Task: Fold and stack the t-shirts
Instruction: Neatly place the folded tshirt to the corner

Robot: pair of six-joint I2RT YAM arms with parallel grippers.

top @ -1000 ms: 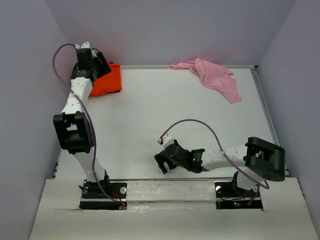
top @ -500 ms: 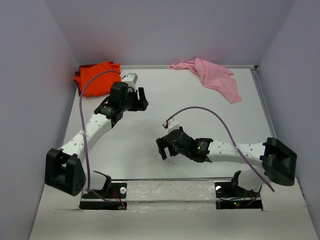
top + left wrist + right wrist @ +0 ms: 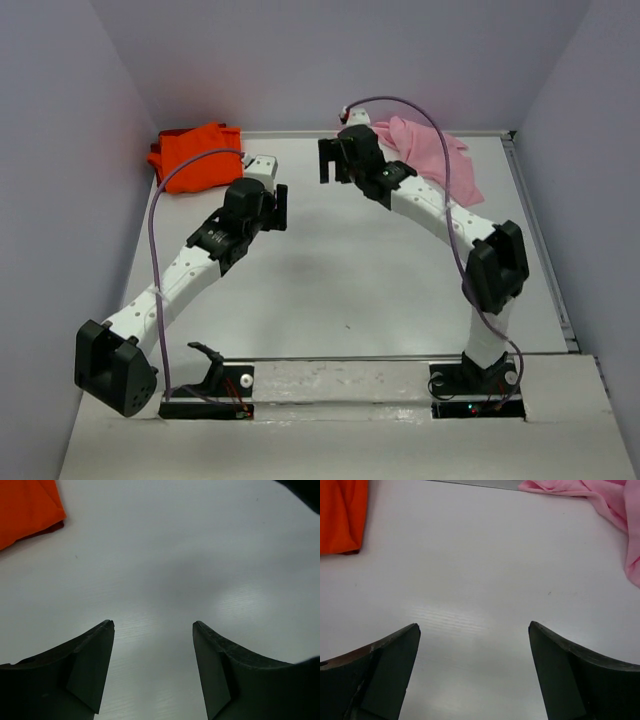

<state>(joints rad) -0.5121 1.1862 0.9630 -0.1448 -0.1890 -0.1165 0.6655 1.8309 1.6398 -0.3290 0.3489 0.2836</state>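
Pink tee (image 3: 450, 160) lies crumpled at 1 o'clock on the table (image 3: 330, 290); orange tee (image 3: 195, 155) sits folded at 11. Left jaws and right jaws gape wide, empty. The pink cloth looks light, limp; pinch shoulders or hem corners.

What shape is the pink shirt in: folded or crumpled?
Crumpled. The pink t-shirt lies in a loose, wrinkled heap, unlike the neatly squared orange t-shirt.

Folded orange tee (image 3: 195, 155) lies flat in the far left corner of the tabletop (image 3: 330, 280), on a dark red tee (image 3: 50, 528) showing only an edge; crumpled pink tee (image 3: 420, 140) along the far edge, right of centre
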